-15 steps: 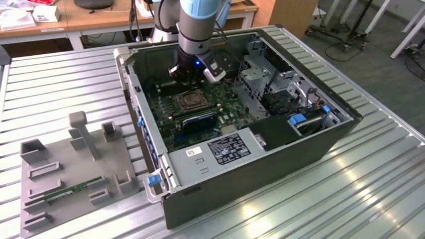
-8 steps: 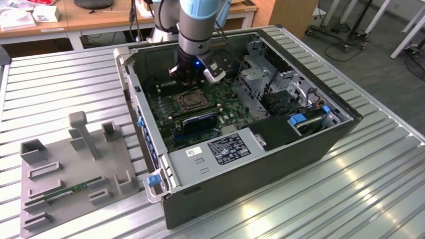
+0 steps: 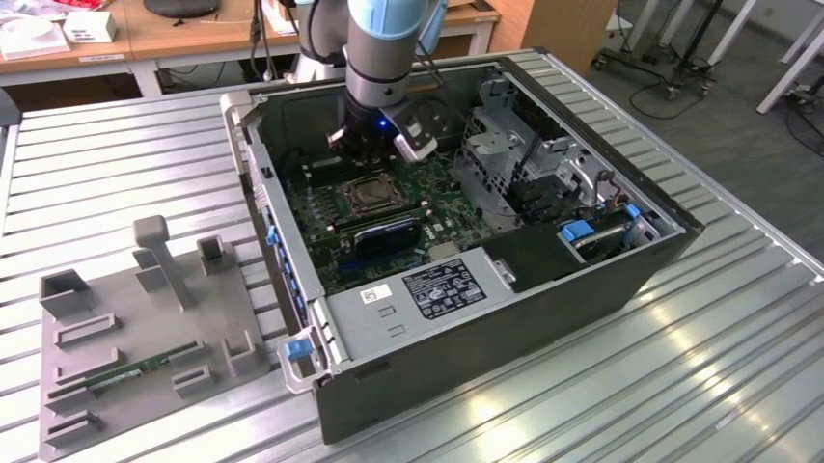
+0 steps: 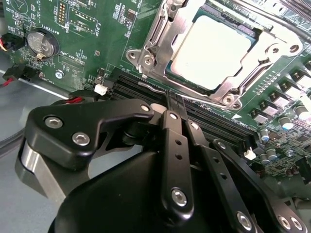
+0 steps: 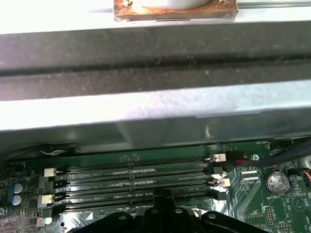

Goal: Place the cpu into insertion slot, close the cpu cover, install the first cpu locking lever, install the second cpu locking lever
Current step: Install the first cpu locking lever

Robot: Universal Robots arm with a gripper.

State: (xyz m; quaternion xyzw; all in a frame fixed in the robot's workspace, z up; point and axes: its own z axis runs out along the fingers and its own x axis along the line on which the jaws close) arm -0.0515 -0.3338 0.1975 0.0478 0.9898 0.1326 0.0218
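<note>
A ribbed metal tabletop (image 3: 670, 367) carries an open computer case (image 3: 515, 318) lying on its side, with wooden desks behind it. On the exterior view's left sits a grey fixture tray (image 3: 129, 328) holding a green memory stick (image 3: 135, 371). The arm (image 3: 380, 48) reaches down into the case, and its end effector (image 3: 373, 145) hangs just above the green circuit board (image 4: 97, 29), near the insertion slot (image 3: 367, 196).

In the second wrist view the end effector (image 4: 172, 99) is narrow, its two black fingers (image 4: 174, 136) drawn together with almost no gap. Their tips meet the end of a thin wire locking lever (image 4: 150, 88) beside the socket; they do not pinch it.

The cpu (image 4: 211, 51) lies flat in the slot, its pale silvery top showing through the cut-out. The cpu cover (image 4: 165, 36) is down over it, its metal frame framing the chip's edges. Black memory slots (image 5: 131, 177) run alongside, and a coin battery (image 4: 41, 43) sits further off on the board.
</note>
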